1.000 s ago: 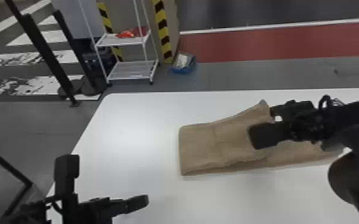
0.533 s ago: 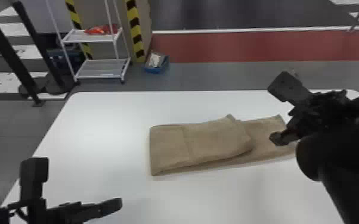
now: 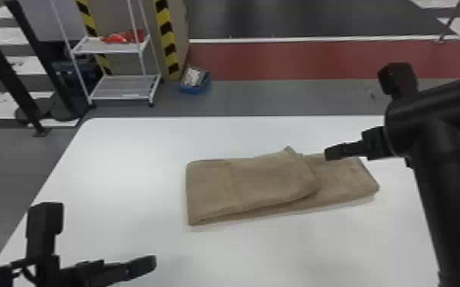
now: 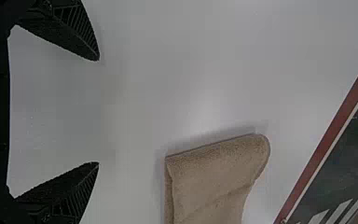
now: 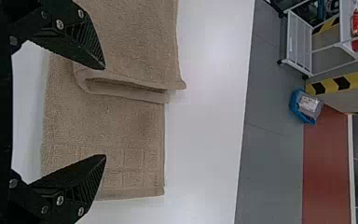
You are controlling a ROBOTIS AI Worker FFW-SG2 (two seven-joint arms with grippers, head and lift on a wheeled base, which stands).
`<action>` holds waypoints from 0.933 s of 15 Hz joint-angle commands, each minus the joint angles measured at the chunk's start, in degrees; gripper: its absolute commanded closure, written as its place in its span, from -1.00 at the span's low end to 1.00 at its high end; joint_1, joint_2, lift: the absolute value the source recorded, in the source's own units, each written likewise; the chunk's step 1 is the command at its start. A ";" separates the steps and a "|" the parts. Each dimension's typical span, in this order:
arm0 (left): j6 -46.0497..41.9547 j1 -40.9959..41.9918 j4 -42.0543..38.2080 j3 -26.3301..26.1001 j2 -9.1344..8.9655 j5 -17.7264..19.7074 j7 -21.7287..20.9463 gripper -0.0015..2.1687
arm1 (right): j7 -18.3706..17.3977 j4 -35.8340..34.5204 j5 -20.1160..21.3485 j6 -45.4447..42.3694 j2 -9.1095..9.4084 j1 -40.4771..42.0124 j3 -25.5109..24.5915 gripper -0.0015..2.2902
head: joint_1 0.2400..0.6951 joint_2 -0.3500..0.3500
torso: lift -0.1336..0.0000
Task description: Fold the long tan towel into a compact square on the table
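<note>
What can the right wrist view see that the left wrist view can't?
Right wrist view: a blue bin, a white rack and the gap between the towel's layers.

Left wrist view: white floor stripes and the towel's rounded corner.

Both: the tan towel, the white table, the red floor strip and an open claw each: right claw, left claw.

White table (image 3: 126, 171), smooth top; tan towel (image 3: 271, 179) lies on it, part folded, upper layer over left and middle, lower layer exposed at right.
</note>
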 commanded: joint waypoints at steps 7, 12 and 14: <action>0.77 0.17 0.65 0.67 -0.15 0.14 -0.94 -0.92 | -2.59 11.88 -6.05 0.33 2.46 -2.74 -3.59 -0.69 | 1.00 0.25 | -0.87; 0.00 0.52 1.44 1.29 -0.15 0.32 -1.38 -0.92 | -7.07 12.84 -9.04 0.33 2.46 -2.12 -3.68 -0.59 | 1.00 0.25 | -0.87; -0.17 0.61 1.44 1.29 -0.15 0.32 -1.38 -0.92 | -7.07 13.02 -9.48 0.33 2.46 -2.12 -3.77 -0.59 | 1.00 0.26 | -0.87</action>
